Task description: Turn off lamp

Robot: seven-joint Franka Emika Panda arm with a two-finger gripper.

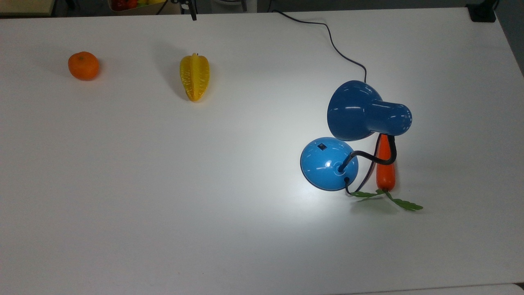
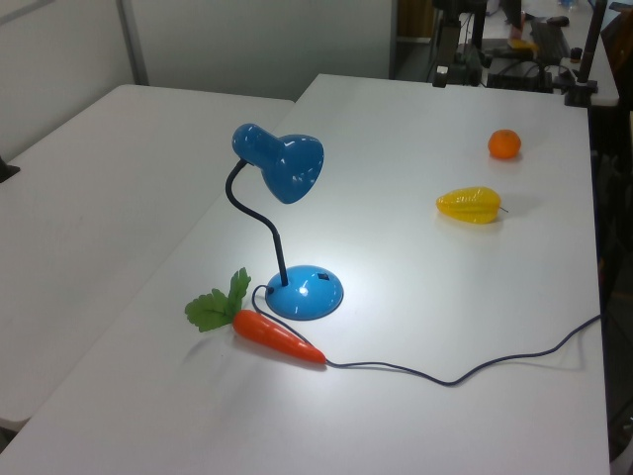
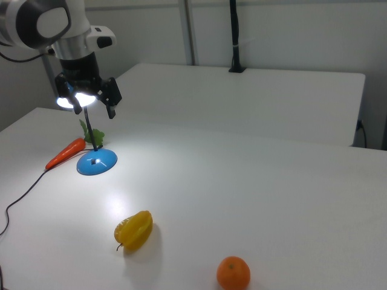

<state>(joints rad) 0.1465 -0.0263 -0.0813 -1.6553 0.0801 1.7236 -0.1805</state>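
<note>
The blue lamp stands on the white table [image 1: 163, 184], lit, with a bright pool of light around its domed base [image 1: 327, 164]. The small black switch [image 1: 322, 146] sits on the base's top. Its bell shade [image 1: 356, 110] hangs over the base on a black bendy neck. The thin cord [image 1: 339, 53] runs to the table's far edge. In the left view the lamp [image 2: 305, 293] has nothing touching it. In the right view my gripper [image 3: 95, 110] hangs open and holds nothing, above the table. It lines up with the glowing shade [image 3: 68, 101], higher than the base [image 3: 97, 162].
An orange carrot [image 1: 385, 168] with green leaves lies against the lamp's base on the top view's right. A yellow starfruit [image 1: 195, 76] and an orange [image 1: 83, 65] lie toward the top view's upper left. A second white table [image 2: 89, 198] adjoins on the left view's left.
</note>
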